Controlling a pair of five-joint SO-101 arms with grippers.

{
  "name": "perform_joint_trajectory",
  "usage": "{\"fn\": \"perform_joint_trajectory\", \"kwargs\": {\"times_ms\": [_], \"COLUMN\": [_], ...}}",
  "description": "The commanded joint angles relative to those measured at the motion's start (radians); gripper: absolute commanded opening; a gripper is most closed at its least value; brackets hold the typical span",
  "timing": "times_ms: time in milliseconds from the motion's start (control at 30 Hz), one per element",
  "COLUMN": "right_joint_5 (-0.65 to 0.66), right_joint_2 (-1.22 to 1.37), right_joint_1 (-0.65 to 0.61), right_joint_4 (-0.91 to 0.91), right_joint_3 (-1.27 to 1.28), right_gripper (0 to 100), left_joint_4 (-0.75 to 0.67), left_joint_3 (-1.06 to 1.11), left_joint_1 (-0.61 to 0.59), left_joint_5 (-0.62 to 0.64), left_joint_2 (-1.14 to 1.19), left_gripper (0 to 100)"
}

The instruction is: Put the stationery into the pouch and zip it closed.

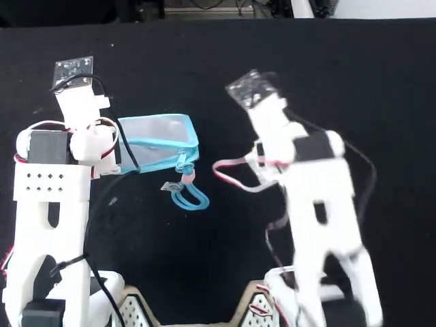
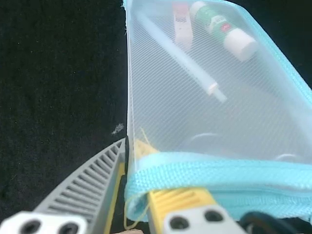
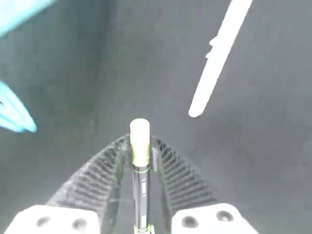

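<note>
The translucent mesh pouch (image 1: 157, 143) with teal trim is held up over the black table (image 1: 225, 61), its blue strap loop (image 1: 191, 198) trailing toward the front. My left gripper (image 2: 129, 146) is shut on the pouch's edge (image 2: 195, 170). Inside the pouch (image 2: 195, 112) lie a green-and-white glue stick (image 2: 224, 31), a pink item (image 2: 182, 24) and a clear tube-like pen (image 2: 180, 53). My right gripper (image 3: 140, 141) is shut on a dark pen with a pale yellow-green cap (image 3: 140, 136), held above the table to the right of the pouch. A white stick-shaped item (image 3: 219, 58) lies on the cloth beyond it.
The right arm (image 1: 303, 160) stands right of the pouch with a pink cable (image 1: 231, 176) hanging beside it. The blue strap (image 3: 14, 114) and a pouch corner (image 3: 19, 9) sit off to one side in the right wrist view. Black cloth stretches behind the pouch.
</note>
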Motion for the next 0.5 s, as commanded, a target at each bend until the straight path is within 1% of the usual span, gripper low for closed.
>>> {"fn": "perform_joint_trajectory", "kwargs": {"times_ms": [0, 67, 133, 233, 333, 467], "right_joint_5": [-0.118, -0.144, -0.169, -0.196, -0.215, -0.267], "right_joint_2": [-0.275, -0.355, -0.424, -0.510, -0.578, -0.624], "right_joint_1": [-0.057, -0.121, -0.224, -0.377, -0.476, -0.572], "right_joint_4": [0.011, 0.008, -0.011, -0.097, -0.207, -0.327], "right_joint_3": [-0.082, -0.110, -0.131, -0.131, -0.131, -0.108], "right_gripper": [1.1, 1.1, 1.1, 1.1, 1.1, 1.1], "left_joint_4": [-0.009, -0.008, -0.008, -0.008, -0.008, -0.008], "left_joint_3": [0.030, 0.030, 0.030, 0.030, 0.030, 0.030], "left_joint_1": [-0.001, -0.001, -0.001, -0.001, -0.001, -0.001], "left_joint_5": [-0.009, -0.009, -0.009, -0.009, -0.009, -0.009], "left_joint_2": [0.008, 0.008, 0.008, 0.008, 0.008, 0.008], "left_gripper": [3, 3, 3, 3, 3, 3]}}
